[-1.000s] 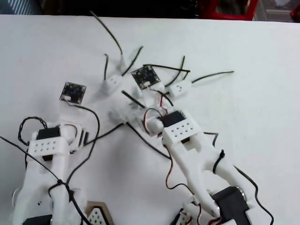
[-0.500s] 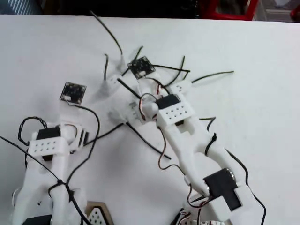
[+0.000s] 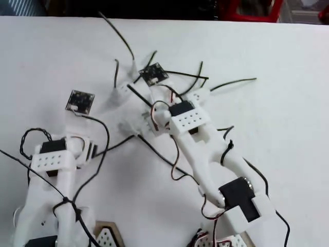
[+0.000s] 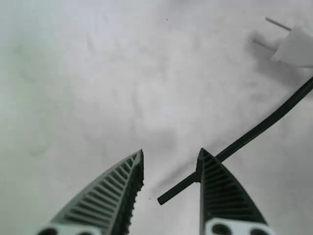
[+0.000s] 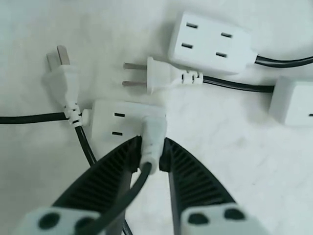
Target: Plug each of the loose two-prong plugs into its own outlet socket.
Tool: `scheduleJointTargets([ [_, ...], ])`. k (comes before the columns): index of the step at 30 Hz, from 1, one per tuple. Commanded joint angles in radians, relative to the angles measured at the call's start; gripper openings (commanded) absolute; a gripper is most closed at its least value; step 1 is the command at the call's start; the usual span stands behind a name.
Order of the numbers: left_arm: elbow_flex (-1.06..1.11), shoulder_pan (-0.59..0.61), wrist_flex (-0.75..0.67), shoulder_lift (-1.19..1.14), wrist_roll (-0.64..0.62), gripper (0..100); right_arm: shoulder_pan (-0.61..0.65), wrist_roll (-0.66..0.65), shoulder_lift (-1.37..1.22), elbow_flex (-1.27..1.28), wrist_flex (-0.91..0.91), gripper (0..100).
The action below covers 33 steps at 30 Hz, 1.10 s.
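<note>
Fingers point(image 5: 117, 164) of right end effector point(image 5: 151, 141) clamp a two-prong plug point(image 5: 154, 126) at an outlet socket point(image 5: 110, 128); left end effector point(image 4: 171, 159) gapes open over bench point(image 4: 98, 73).

One white arm point(image 3: 205, 149) is stretched from the lower right to the frame's centre, among white outlet blocks point(image 3: 123, 92) and black cables point(image 3: 234, 81). Another arm point(image 3: 54, 175) is seen at lower left, on the white table point(image 3: 288, 62).

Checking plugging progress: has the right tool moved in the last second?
Yes: the right tool, gripping a plug, moved toward the far edge of the table, nearer the unmoved black square.
</note>
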<state>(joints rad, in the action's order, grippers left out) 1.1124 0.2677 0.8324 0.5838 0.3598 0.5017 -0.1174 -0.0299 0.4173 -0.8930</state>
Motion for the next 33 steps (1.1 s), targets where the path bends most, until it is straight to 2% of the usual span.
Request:
scheduleJointTargets([
  [1,0.0,0.008,-0.02,0.03,-0.003,19,0.005,-0.003,-0.005,-0.029,-0.036,1.6],
  [13,0.0,0.008,-0.02,0.03,-0.003,19,0.033,0.031,-0.228,-0.222,-0.185,1.6],
  [21,0.0,0.008,-0.02,0.03,-0.003,19,0.033,0.035,-0.208,-0.385,-0.343,1.6],
  [33,0.0,0.008,-0.02,0.03,-0.003,19,0.031,0.041,-0.34,-0.393,-0.326,1.6],
])
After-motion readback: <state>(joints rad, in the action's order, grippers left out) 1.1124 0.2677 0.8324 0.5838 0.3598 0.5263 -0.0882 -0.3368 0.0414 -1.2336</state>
